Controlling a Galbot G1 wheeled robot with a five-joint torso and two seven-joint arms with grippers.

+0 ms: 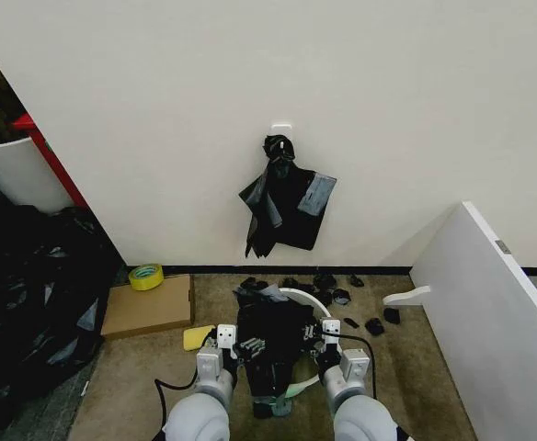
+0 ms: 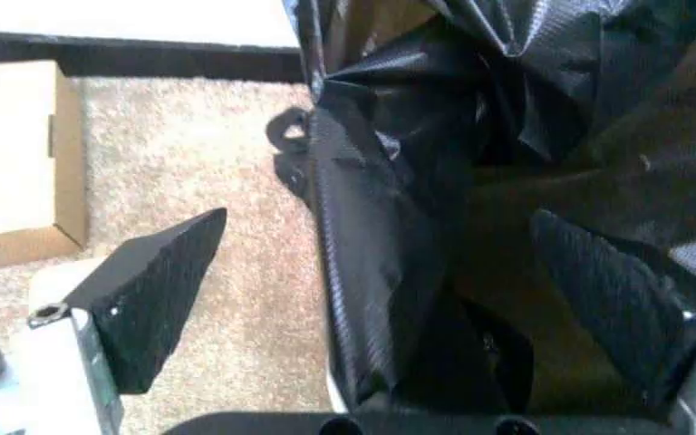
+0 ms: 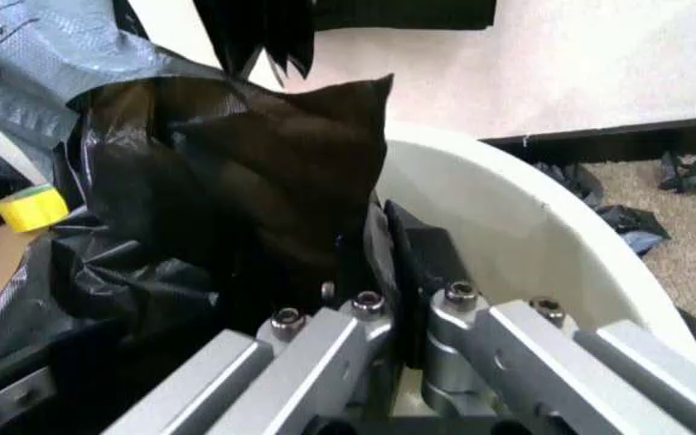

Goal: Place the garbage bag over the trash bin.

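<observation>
The garbage bag [image 1: 267, 342] is seen draped over the near and left part of the trash bin [image 1: 307, 298], whose far-right white rim is left bare; by that reading the job is only partly done. The greatest risk is judged to be the thin film slipping off the rim, since the left gripper [image 2: 384, 281] is spread wide with a fold of bag standing loose between its jaws, gripped by neither. A tear is also thought possible where the right gripper [image 3: 379, 263] is pressed together on the bag's edge at the inner wall of the bin, should the plastic be pulled hard there. The bin is set on a brown carpeted floor [image 1: 397, 386] near a white wall [image 1: 388, 110]. A white board [image 1: 489, 303] is leaned at the right, a cardboard box [image 1: 147, 306] lies to the left, and a knotted bunch of black bags [image 1: 285, 202] is hung from a wall hook.
</observation>
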